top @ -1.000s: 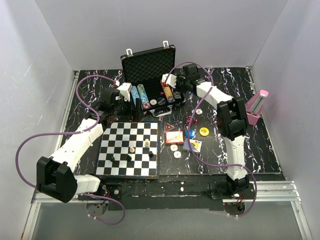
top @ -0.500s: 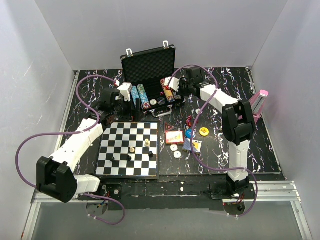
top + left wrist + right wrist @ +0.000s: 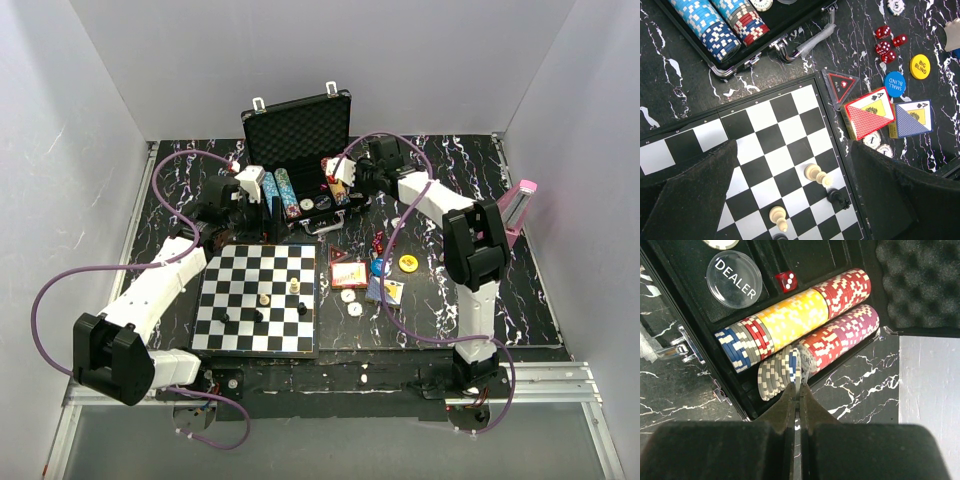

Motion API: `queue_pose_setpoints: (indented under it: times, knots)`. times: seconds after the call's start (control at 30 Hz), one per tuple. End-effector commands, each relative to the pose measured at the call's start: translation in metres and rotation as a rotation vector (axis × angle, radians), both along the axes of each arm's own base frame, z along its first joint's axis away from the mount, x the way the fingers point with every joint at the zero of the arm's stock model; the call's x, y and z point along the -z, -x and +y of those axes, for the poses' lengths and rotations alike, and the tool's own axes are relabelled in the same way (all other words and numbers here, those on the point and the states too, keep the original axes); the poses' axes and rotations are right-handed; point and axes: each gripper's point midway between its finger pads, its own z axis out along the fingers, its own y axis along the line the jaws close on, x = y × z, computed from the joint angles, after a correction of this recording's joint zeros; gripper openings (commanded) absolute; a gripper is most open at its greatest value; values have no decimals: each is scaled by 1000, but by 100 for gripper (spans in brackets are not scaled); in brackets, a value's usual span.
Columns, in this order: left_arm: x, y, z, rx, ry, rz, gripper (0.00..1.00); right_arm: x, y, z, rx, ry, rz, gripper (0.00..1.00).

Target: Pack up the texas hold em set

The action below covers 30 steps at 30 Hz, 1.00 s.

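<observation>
Chessboard (image 3: pixel 770 145) fronts briefcase (image 3: pixel 297 125), left hand (image 3: pixel 794 150) apart above it, right hand (image 3: pixel 797 385) together over chips (image 3: pixel 790 315).

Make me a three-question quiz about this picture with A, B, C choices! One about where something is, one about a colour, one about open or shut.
1. Where is the DEALER button? A on the chessboard; B inside the briefcase; C beside the metronome.
2. What colour is the BIG BLIND button? A yellow; B green; C white.
3. The briefcase is: A latched shut; B upside down; C open.
Answers: 1 B, it lies in the tray beside a red die; 2 A, its face is yellow; 3 C, its foam lid stands up.
</observation>
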Motion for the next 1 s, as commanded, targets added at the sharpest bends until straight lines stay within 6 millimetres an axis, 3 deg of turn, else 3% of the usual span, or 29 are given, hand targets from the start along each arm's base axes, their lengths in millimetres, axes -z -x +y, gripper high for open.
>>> queue_pose_setpoints:
  times: [0.0, 0.47, 0.97]
  knots:
    - [-12, -4, -3, 12, 18, -34, 98, -5, -9, 8, -20, 3, -34, 1]
    - [-9, -6, -3, 11, 15, -24, 98, 20, -36, 2, 10, 78, -110, 1]
    - [-7, -6, -4, 16, 14, -16, 98, 41, -24, 8, -28, 65, -23, 1]
